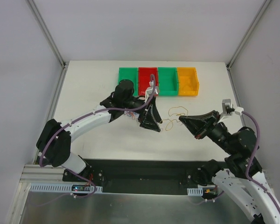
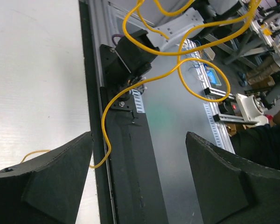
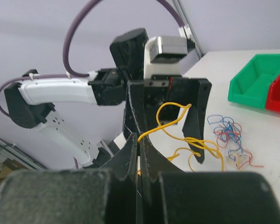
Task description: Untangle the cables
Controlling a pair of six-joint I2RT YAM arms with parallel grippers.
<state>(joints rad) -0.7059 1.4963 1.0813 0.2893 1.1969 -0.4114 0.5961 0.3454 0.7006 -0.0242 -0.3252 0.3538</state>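
Observation:
A thin orange-yellow cable (image 1: 177,112) hangs in loops between my two grippers. My right gripper (image 1: 183,122) is shut on one end of it (image 3: 141,138). My left gripper (image 1: 150,120) is open, its fingers (image 2: 51,177) wide apart. The cable (image 2: 177,53) loops in front of them and runs past the left finger without being pinched. In the right wrist view the cable (image 3: 175,116) drapes between the left gripper's fingers (image 3: 198,112). A small tangle of blue and red cables (image 3: 228,135) lies on the table, partly hidden under the left arm in the top view (image 1: 129,113).
A row of bins stands at the back of the table: green (image 1: 127,80), red (image 1: 147,77), green (image 1: 167,80) and yellow (image 1: 187,81). The left wrist camera housing (image 1: 152,88) overhangs the red bin. The black base rail (image 1: 144,170) runs along the near edge.

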